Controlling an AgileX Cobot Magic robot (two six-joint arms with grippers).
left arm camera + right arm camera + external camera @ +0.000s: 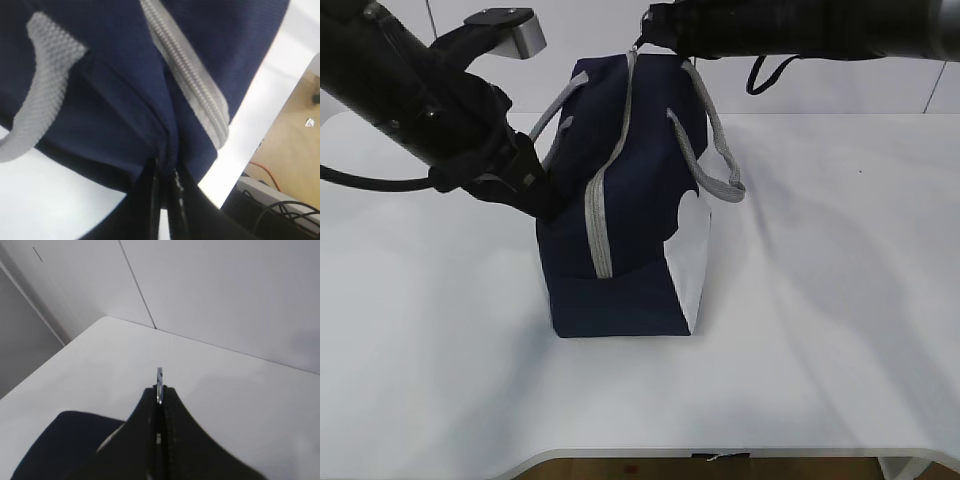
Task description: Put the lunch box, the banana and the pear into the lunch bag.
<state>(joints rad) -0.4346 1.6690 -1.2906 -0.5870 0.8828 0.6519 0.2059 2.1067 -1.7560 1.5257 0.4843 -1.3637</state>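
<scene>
The navy lunch bag [620,250] stands on the white table [820,300], and its grey zipper [598,220] is closed along the part facing me. My left gripper [545,205] is shut on a fold of the bag's navy fabric [110,100] on its left side, beside the zipper [185,65]. My right gripper [645,42] is at the bag's top rear end. It is shut on a thin metal ring pull [159,377] that sticks out past the fingertips. The lunch box, the banana and the pear are out of view.
One grey handle hangs over the bag's right side, and one handle [45,90] hangs on its left. The table's front edge [720,452] is near. Beyond the table, the floor with cables [280,210] shows. A pale wall [225,290] stands behind the table.
</scene>
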